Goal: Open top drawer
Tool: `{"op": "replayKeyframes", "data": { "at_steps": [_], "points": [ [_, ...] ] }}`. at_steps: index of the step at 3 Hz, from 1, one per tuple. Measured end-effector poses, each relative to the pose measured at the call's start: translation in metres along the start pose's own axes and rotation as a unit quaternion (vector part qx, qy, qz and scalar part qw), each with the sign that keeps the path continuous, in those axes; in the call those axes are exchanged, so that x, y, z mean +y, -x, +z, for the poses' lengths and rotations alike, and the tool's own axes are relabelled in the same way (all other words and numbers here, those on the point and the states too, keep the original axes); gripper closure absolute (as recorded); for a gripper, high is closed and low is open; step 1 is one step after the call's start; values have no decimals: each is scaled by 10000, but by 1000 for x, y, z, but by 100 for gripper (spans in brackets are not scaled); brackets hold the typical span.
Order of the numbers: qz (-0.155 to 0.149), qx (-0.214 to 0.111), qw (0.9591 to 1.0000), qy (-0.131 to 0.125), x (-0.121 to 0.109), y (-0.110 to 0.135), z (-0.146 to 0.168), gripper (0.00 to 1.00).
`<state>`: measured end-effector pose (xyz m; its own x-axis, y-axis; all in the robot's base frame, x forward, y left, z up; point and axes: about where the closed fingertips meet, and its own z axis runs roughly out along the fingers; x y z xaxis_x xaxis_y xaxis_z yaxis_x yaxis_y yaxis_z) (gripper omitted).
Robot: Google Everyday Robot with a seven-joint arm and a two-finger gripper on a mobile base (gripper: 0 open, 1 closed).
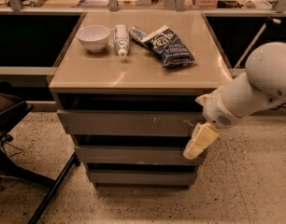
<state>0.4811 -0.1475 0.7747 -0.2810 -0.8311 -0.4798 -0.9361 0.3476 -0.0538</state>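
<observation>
The top drawer [124, 122] is the tallest grey front under the beige cabinet top [133, 73]. It has pale scratches right of centre and stands closed or nearly so, with a dark gap above it. Two shorter grey drawer fronts [133, 154] lie below it. My gripper [198, 142] is cream-coloured and hangs from the white arm [255, 90] that comes in from the right. It points down-left in front of the right end of the top drawer's lower edge, overlapping the second front.
On the cabinet top are a white bowl [93, 36], a lying bottle [120, 39] and a blue snack bag [168, 45]. A black chair [12, 120] with a slanting leg stands at left. Dark counters flank the cabinet. Speckled floor lies in front.
</observation>
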Motion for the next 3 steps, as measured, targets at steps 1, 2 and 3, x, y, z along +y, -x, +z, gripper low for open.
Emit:
{"op": "replayKeyframes", "data": {
  "at_steps": [1,2,3],
  "points": [
    [227,-80,9993,-304,-7,-2,33,0],
    [255,-144,9986,-429,-12,1,34,0],
    [153,-175,9987,-448,-16,4,41,0]
  ]
}}
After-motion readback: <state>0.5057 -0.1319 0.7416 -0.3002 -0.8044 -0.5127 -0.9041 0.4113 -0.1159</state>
